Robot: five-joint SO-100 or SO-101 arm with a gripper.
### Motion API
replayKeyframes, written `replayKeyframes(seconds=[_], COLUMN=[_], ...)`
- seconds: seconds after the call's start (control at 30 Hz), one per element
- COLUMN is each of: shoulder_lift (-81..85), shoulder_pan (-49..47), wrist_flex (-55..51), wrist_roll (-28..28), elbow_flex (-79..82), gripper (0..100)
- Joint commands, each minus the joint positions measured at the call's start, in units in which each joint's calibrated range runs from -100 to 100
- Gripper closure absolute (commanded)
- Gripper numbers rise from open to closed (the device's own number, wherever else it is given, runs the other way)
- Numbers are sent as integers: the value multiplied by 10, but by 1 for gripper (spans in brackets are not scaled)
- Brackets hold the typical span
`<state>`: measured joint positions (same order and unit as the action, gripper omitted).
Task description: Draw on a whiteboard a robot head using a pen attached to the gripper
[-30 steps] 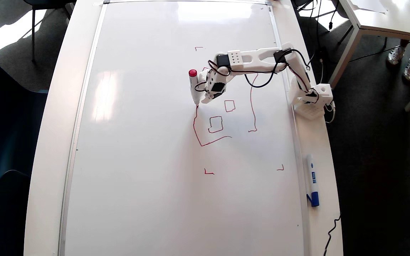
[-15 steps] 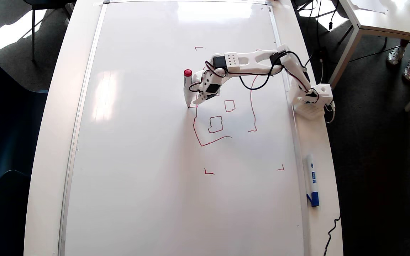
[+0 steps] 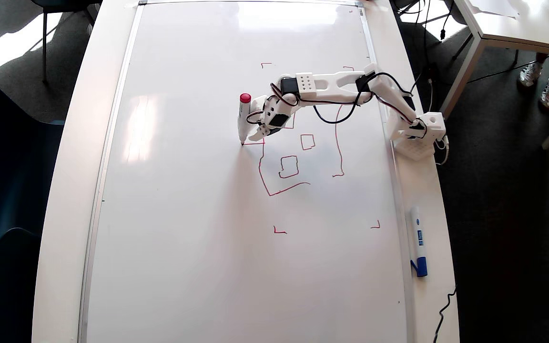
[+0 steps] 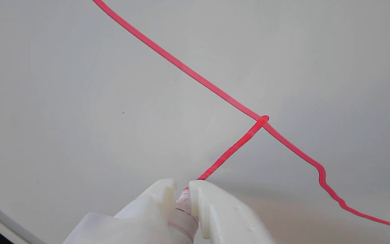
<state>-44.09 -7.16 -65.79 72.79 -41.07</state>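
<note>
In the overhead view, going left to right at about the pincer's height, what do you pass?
Whiteboard's left silver frame → pen → pincer → small red square of the robot head → long red vertical line → arm's white base.

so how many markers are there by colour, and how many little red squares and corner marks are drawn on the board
Red-ended pen in the gripper: 1
Blue-capped marker beside the whiteboard: 1
Small red squares visible clear of the arm, and: 2
Red corner marks, at: 4
Total: 8
</note>
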Motion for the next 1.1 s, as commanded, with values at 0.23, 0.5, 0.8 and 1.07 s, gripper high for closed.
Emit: replayKeyframes(seconds=[0.23, 0.5, 0.8, 1.07], shoulder_lift=[-4, -49, -62, -56], shoulder_pan=[-18, -27, 12, 34], wrist_flex=[25, 72, 72, 63], wrist_roll=[-10, -16, -12, 8], elbow_flex=[0, -39, -59, -56], gripper=[99, 99, 99, 99])
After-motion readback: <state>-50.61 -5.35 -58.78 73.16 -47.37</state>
